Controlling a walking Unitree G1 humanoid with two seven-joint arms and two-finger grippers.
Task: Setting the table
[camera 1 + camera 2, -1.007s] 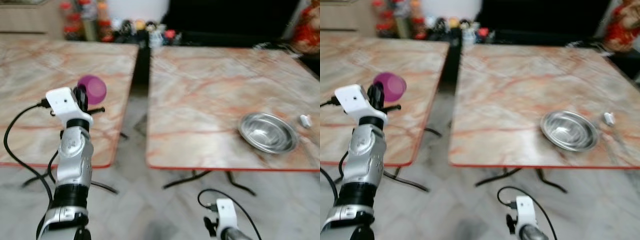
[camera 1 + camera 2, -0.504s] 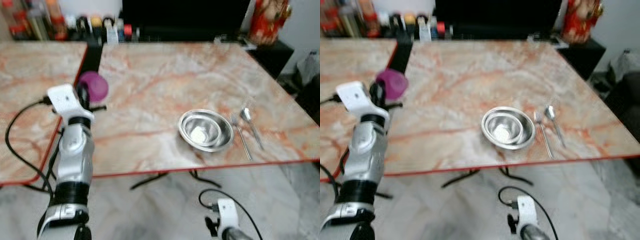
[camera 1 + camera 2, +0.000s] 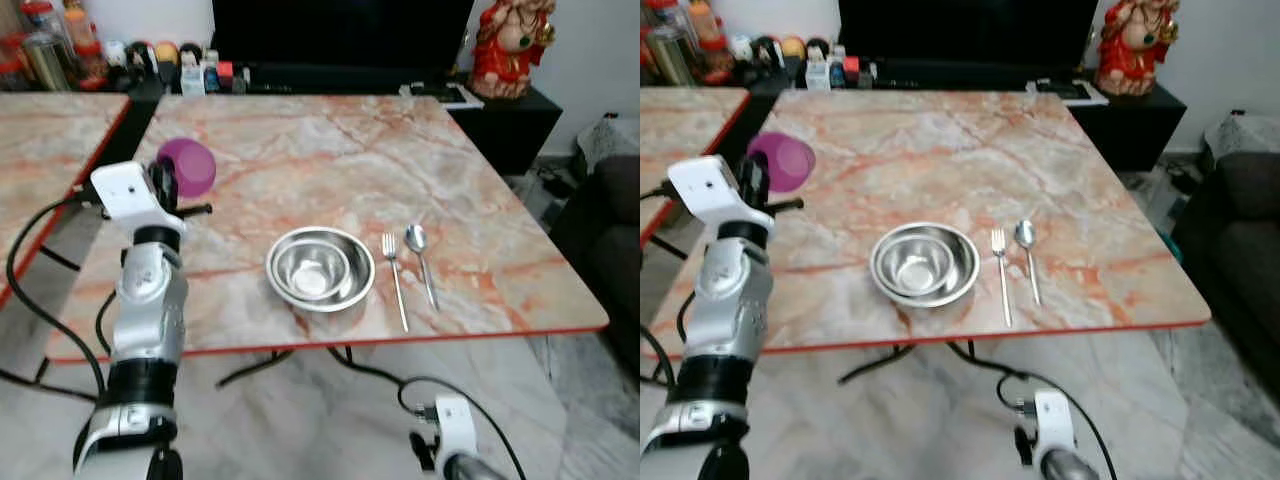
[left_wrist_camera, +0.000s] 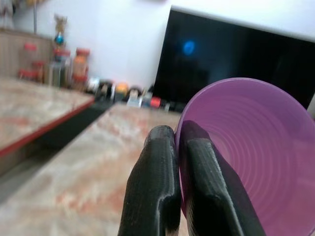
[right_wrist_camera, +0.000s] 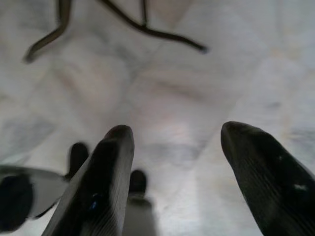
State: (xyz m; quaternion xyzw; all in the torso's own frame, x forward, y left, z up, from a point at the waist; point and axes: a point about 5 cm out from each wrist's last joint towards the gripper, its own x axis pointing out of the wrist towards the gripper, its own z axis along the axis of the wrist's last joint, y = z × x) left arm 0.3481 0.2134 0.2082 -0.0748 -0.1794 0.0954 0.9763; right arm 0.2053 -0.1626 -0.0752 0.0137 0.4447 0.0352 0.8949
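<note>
**A:** What is nearest the robot?

**B:** Low down, the right gripper (image 5: 174, 162) hangs idle over the pale tiled floor (image 5: 162, 98), its two black fingers spread wide with nothing between them. On the other side the left gripper (image 4: 183, 189) is raised above the near left part of the marble table (image 3: 300, 170). Its fingers are pressed close together, pinching the rim of a purple cup (image 3: 186, 167), which is carried in the air, mouth tipped sideways.

**B:** Further in, on the table, stand two steel bowls (image 3: 320, 268), one nested in the other. A fork (image 3: 395, 278) lies just beside them, then a spoon (image 3: 420, 258). Beyond are bottles and jars (image 3: 150, 55), a black screen (image 3: 340, 35) and a red figurine (image 3: 508, 45).

**A:** What could go wrong?

**B:** My judgement: the hold is thin, only on the rim, so a jolt while moving could twist the cup loose. Released tilted, it may roll off the near edge. Swinging it across low could also knock the bowls or cutlery.
</note>
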